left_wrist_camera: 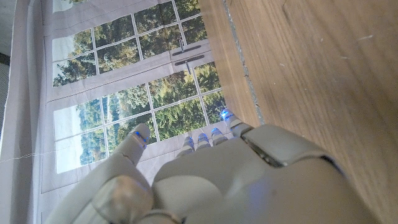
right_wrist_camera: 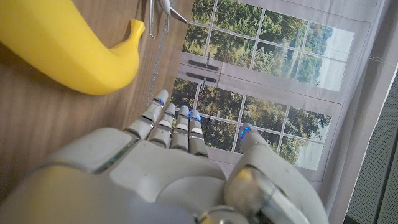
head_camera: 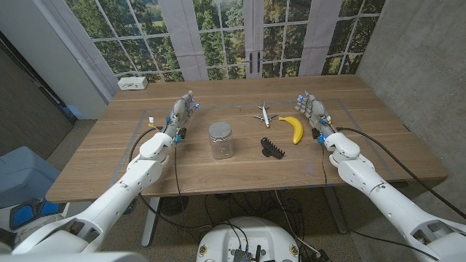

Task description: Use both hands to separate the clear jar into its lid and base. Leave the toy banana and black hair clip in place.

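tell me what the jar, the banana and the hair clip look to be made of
Clear jar: transparent glass or plastic, since the table shows through it; its lid looks silvery, possibly metal.
Toy banana: smooth, glossy yellow, likely moulded plastic; the right wrist view shows an even sheen.
Black hair clip: matte black with teeth, probably plastic.
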Controlling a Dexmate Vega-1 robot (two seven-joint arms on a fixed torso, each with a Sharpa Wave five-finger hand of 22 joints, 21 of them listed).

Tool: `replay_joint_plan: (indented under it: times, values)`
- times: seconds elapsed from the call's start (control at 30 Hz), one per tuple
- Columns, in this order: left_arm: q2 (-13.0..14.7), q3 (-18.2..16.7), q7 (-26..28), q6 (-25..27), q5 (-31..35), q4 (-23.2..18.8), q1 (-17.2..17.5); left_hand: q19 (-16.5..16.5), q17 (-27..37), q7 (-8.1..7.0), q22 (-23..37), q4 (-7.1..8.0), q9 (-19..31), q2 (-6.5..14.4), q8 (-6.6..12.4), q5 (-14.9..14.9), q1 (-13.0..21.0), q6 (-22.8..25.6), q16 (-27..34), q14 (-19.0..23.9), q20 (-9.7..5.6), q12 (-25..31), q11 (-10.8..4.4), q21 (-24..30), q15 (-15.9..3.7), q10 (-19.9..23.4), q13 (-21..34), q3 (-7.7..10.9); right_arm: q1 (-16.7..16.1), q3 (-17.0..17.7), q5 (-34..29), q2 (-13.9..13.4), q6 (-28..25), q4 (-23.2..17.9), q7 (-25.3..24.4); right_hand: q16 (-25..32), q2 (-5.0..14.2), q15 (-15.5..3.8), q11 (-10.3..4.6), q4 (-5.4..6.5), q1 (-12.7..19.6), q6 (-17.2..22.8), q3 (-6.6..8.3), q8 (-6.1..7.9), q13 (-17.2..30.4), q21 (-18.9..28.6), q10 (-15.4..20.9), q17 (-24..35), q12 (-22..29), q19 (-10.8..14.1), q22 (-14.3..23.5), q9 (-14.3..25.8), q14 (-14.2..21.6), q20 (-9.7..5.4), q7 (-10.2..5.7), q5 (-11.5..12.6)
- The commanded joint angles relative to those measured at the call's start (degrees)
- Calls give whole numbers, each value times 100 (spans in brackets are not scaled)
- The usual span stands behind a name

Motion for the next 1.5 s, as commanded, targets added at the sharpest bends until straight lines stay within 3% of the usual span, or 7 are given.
replay_joint_plan:
  times: [0.03,0.27,0.4,0.5,0.6,0.97,1.5]
  values:
    - [106,-216,-6,-280,-135,-276,327,-5,11,-1,28,-18,29,267,32,31,62,-40,38,-408,-271,50,0,26,-214,-370,9,30,-318,-12,-24,-73,-99,-516,-173,43,-27,11,0,-38,42,46,10,35,14,24,35,11,40,61,21,12,51,-13,11,21]
    - [135,-238,169,-283,-77,-448,478,162,19,353,32,-79,95,251,272,15,-35,676,65,-248,-193,118,74,-71,-138,-164,17,-26,-382,-28,-367,-35,226,-556,-405,406,39,110,135,-156,-95,454,-49,184,27,55,640,26,293,508,60,63,729,328,148,-10]
    - [120,-275,277,-371,-45,-546,571,746,26,315,53,-611,662,205,1097,-128,131,1834,134,383,418,352,438,-156,351,702,153,27,-429,-39,-519,-76,336,-580,-441,1308,-70,163,36,-1085,648,734,159,791,1121,232,958,1134,1079,1030,170,680,1428,741,2,121]
    - [216,-265,30,-426,-59,-515,547,873,61,-97,58,-827,733,-76,750,-198,-30,698,120,566,440,229,244,-247,325,544,167,-155,-439,-47,-466,-241,174,-679,-272,837,-528,-130,-113,-1023,378,-324,-146,282,1153,7,-153,1114,515,610,137,495,280,1037,-480,40]
    - [242,-273,13,-468,-26,-528,539,1049,59,-433,60,-896,577,-150,445,-184,-148,183,136,771,518,153,144,-258,358,429,143,-208,-445,-41,-462,-270,231,-673,-190,458,-684,-38,-116,-1043,353,-593,-212,57,901,-187,-516,800,188,381,97,250,-176,753,-777,1]
    - [270,-337,-72,-401,-216,-578,618,1279,56,-518,63,-949,407,-160,282,-170,-209,34,136,925,413,145,137,-231,289,451,110,-218,-526,-125,-460,-378,249,-923,56,261,-751,85,8,-1080,551,-484,-172,40,604,-262,-319,374,108,593,68,80,-41,246,-19,6]
    - [294,-413,-450,-461,-446,-333,592,1375,59,-516,66,-961,311,-145,262,-163,-252,131,121,967,475,152,145,-230,268,497,97,-218,-633,-329,-694,-393,39,-1445,-101,213,-704,105,45,-1081,637,-531,-134,19,538,-296,-342,282,70,613,65,63,-44,218,51,28]
